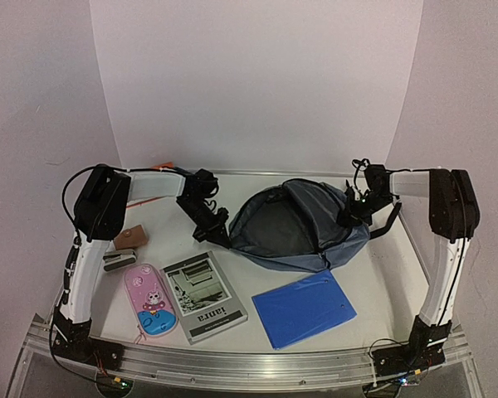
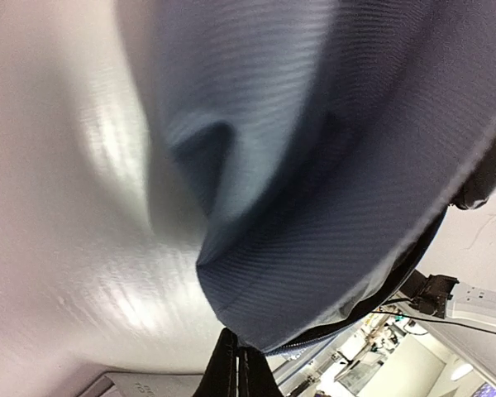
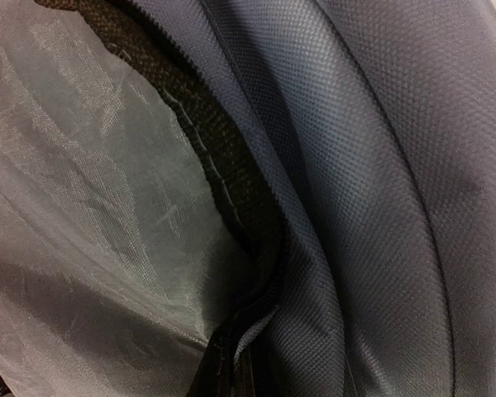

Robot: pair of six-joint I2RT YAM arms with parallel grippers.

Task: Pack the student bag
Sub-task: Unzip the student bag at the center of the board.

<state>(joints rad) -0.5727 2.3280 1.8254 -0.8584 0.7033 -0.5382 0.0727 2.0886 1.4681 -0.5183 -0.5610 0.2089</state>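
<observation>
While left claw (image 1: pixel 218 231) and right claw (image 1: pixel 349 217) pinch it, student bag (image 1: pixel 292 254) open

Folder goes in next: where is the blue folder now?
In the top view, the blue folder lies flat on the right half, between the student bag and the table's near edge, right of the booklet.

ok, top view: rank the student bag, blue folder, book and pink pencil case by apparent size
1. student bag, clearly largest
2. blue folder, only marginally bigger than the book, so it's a close call
3. book
4. pink pencil case, smallest
</observation>
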